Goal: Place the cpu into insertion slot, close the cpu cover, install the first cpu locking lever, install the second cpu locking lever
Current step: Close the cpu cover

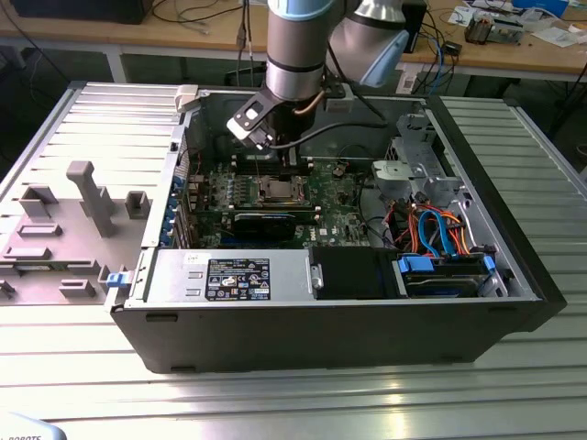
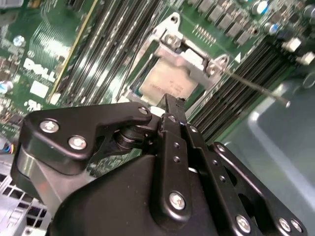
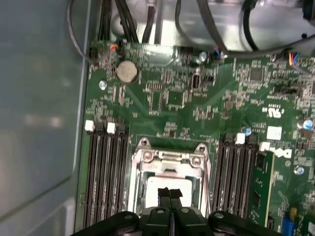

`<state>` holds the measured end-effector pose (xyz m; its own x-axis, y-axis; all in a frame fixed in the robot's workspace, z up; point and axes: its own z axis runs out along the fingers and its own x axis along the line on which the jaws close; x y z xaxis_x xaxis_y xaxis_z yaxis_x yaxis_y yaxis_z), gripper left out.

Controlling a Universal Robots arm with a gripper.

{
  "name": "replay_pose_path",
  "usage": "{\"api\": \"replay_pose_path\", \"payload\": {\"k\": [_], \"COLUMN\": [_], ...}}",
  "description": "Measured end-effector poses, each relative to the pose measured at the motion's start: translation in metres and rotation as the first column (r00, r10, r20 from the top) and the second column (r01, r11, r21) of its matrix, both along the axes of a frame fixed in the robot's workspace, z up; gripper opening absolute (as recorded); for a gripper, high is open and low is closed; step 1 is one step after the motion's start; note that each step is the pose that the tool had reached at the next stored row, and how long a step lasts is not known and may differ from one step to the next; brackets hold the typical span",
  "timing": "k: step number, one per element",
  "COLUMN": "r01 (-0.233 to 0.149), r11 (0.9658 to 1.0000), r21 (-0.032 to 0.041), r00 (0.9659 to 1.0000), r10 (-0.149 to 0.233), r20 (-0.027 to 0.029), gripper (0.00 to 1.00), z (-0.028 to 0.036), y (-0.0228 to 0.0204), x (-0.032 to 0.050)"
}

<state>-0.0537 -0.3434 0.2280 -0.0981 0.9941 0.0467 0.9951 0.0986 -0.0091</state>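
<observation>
Holding our tool (image 3: 170, 192) shut and empty, we find the cpu (image 3: 151, 192) straight below its tips, seated in the insertion slot (image 3: 138, 172).

Ribbed aluminium table (image 1: 293, 408), soft glare near front edge. Grey moulded fixture tray (image 1: 55, 266) at exterior view's left. Behind: wooden workbench (image 1: 138, 38), tangled cables (image 1: 197, 13), small electronics (image 1: 493, 27) toward exterior view's right. Dark floor (image 1: 46, 69) beneath.
</observation>
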Motion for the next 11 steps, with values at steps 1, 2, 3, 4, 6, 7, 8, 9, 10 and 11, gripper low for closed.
{"api": "replay_pose_path", "payload": {"k": [1,2,3,4,6,7,8,9,10,11], "r01": [-0.001,-0.002,-0.002,-0.002,-0.003,-0.004,-0.004,-0.005,-0.006,-0.006], "r11": [1.0,1.0,1.0,1.0,1.0,1.0,1.0,1.0,1.0,1.0], "r21": [0.0,0.0001,0.0,0.0,-0.0002,-0.0001,0.0,0.0,0.0001,0.0001], "r00": [1.0,1.0,1.0,1.0,1.0,1.0,1.0,1.0,1.0,1.0], "r10": [0.001,0.002,0.002,0.002,0.003,0.004,0.004,0.005,0.006,0.006], "r20": [0.0001,0.0001,0.0001,0.0,-0.0001,0.0,0.0,0.0,0.0001,0.0001], "gripper": [0.11,0.11,0.11,0.11,0.11,0.11,0.11,0.11,0.11,0.11], "z": [-0.0015,-0.0024,-0.0034,-0.0043,-0.0054,-0.006,-0.0069,-0.0076,-0.0095,-0.0117], "y": [0.0,0.0,0.0,0.0,-0.0001,0.0,0.0,0.0,0.0,0.0], "x": [-0.0038,-0.0049,-0.0066,-0.0084,-0.0124,-0.0146,-0.0172,-0.0188,-0.0218,-0.0234]}}
